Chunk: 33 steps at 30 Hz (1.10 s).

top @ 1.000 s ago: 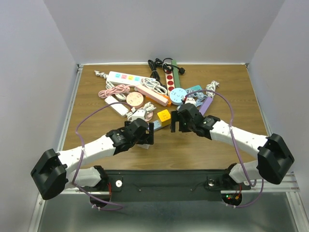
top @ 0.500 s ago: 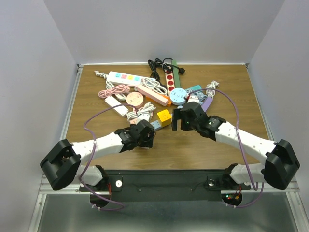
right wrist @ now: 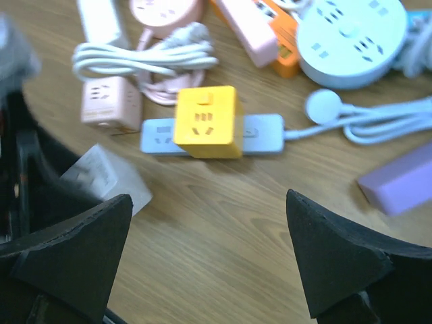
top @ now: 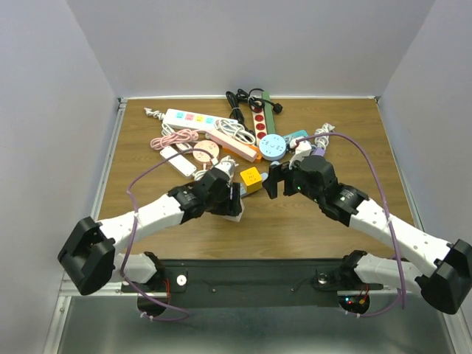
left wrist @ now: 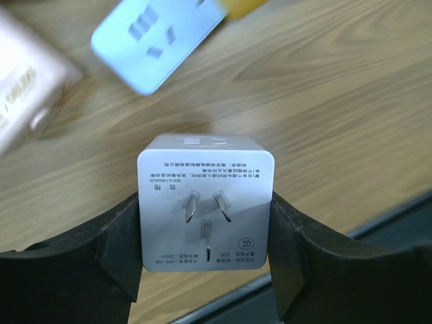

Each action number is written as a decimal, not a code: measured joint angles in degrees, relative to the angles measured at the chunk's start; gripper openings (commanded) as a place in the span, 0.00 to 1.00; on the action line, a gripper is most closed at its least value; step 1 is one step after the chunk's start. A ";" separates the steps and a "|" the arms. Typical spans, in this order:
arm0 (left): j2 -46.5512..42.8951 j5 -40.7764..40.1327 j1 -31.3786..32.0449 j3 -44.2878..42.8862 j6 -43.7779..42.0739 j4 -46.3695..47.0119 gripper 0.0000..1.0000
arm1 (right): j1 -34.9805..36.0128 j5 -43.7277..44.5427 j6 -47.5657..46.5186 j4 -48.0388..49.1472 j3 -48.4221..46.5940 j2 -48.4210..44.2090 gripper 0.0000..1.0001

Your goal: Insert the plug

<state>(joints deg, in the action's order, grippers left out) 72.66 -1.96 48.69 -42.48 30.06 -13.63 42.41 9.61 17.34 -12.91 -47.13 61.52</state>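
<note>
Left wrist view first: my left end effector (left wrist: 206, 243) is clamped on the plug (left wrist: 206, 202), a white cube. Both fingers (left wrist: 121, 250) press against its sides, and its three prongs face the camera (there is printed text around them, too small for me to read). The cube hangs just above the counter. Past the plug a pale blue strip (left wrist: 155, 40) lies at the top edge and a pink block (left wrist: 27, 81) at the far left, both blurred and both apart from the plug.

From the top camera, the left arm reaches in from the lower left to near the counter's middle, just in front of a yellow cube (top: 251, 178). A heap of power strips and cords (top: 236, 129) lies behind. My right end effector (top: 274, 184) sits just right of the yellow cube.

On the right wrist camera its jaws stand wide apart, holding nothing. Beyond them the yellow cube sits on the strip. A round blue socket (right wrist: 351, 40) is at the upper right and a purple block (right wrist: 398, 185) at the right edge.
</note>
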 measured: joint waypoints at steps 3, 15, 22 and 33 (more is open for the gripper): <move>-2.80 6.23 -4.72 -2.91 1.05 1.38 0.00 | -0.04 -6.86 -3.58 4.20 0.59 -1.42 1.00; -7.67 28.22 -15.04 -2.62 13.42 13.42 0.00 | -0.04 -27.02 -10.16 16.72 1.03 0.87 0.99; -9.57 37.90 -19.58 3.28 22.56 22.16 0.00 | -0.04 -31.87 -11.82 19.71 1.11 1.44 0.98; -11.06 44.54 -21.84 4.33 31.17 31.74 0.00 | -0.04 -35.67 -11.54 21.59 4.70 0.68 0.98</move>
<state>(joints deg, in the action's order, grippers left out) 61.60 42.59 26.85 -38.15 61.23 18.11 42.37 -26.06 5.80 8.69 -42.44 62.19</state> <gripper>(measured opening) 0.709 0.980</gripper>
